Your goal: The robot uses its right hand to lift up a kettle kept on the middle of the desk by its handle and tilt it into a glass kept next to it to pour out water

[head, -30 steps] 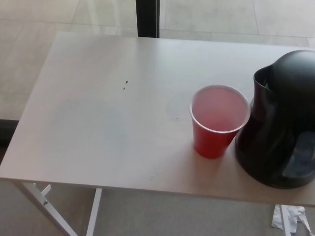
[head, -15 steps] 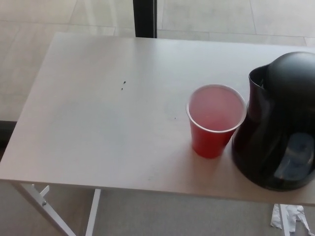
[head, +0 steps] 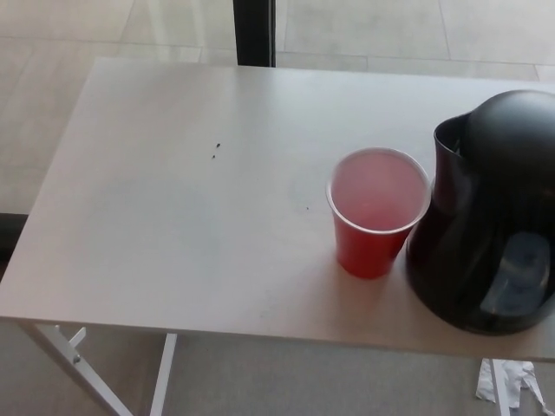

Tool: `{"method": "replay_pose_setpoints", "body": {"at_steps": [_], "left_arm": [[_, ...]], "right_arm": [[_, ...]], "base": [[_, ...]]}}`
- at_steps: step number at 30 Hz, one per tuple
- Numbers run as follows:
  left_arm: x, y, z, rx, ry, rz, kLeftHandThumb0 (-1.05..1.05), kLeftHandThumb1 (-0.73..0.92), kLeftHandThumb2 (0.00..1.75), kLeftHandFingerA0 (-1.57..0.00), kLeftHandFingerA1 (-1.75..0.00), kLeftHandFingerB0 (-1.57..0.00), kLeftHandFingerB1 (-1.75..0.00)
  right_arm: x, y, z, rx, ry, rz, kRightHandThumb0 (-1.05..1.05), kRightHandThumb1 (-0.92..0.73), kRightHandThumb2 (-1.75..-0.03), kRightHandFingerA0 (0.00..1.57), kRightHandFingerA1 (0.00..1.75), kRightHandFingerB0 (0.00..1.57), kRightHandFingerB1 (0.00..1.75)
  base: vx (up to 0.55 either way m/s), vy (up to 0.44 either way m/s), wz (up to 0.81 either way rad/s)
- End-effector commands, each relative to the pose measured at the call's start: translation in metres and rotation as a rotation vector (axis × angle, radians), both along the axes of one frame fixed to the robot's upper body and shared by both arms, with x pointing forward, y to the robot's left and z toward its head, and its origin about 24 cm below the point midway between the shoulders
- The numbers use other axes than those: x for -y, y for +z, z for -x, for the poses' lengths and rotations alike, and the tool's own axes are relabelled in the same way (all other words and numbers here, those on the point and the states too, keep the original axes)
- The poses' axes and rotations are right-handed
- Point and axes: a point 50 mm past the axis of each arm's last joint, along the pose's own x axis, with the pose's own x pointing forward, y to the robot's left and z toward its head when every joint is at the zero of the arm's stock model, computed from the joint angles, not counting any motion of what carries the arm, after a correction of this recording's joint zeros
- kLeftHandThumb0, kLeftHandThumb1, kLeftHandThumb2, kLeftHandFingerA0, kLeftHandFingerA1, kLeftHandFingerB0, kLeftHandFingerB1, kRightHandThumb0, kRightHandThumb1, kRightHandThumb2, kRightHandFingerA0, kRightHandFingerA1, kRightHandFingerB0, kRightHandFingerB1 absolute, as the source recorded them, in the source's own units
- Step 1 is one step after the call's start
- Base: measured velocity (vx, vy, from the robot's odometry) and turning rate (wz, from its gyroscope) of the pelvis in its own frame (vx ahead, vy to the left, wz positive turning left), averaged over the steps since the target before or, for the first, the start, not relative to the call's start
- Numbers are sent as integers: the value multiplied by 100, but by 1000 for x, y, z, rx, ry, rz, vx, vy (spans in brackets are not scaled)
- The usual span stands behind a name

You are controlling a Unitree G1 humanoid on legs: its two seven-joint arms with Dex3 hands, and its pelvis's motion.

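— Where did the kettle (head: 486,221) sit with respect to the hands?
— Neither hand showed in the head view, so I could not tell how open they were or whether they held anything. The kettle stood upright on the worktop (head: 173,217), near its front edge and at the picture's right side, partly cut off by the frame.

— And the cup (head: 376,211)?
— Just left of the kettle, upright, its rim almost touching the kettle's body; I could not tell whether they actually met.

— Any writing or brand on either?
— None that I could read.

— How did the kettle look?
— Glossy black, bulbous at the base, with a domed lid and a spout notch at its upper left, facing the cup. A pale reflection showed low on its right side. The cup was red outside, whitish inside, with a pinkish look to its interior.

— Anything farther back?
— Left of the kettle, two tiny dark specks (head: 216,152) lay on the worktop. Beyond the far edge, a dark post (head: 254,32) rose from the tiled floor (head: 364,30).
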Motion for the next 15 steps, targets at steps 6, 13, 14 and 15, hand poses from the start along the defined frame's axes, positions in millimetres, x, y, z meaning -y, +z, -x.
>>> {"method": "replay_pose_setpoints", "body": {"at_steps": [6,13,14,15], "left_arm": [[-2,3,0,3,-4,-31,-75,60,59,-89,-59,-76,-54],[-3,5,-2,6,-13,-44,-77,61,59,-92,-59,-73,-53],[-3,5,-2,6,-14,-43,-77,61,59,-91,-59,-72,-52],[-3,5,-2,7,-11,-36,-77,61,60,-88,-58,-73,-53]], "right_arm": [[-17,5,-8,72,-37,-81,-1,-60,-115,128,141,92,109],[-18,9,-7,38,100,188,-6,-60,-110,125,148,106,135],[-18,11,-7,39,105,224,-7,-67,-94,92,175,77,174],[-19,13,-6,61,112,298,-5,-59,-107,92,175,80,169]], "base": [[0,0,0],[0,0,0],[0,0,0],[0,0,0]]}}
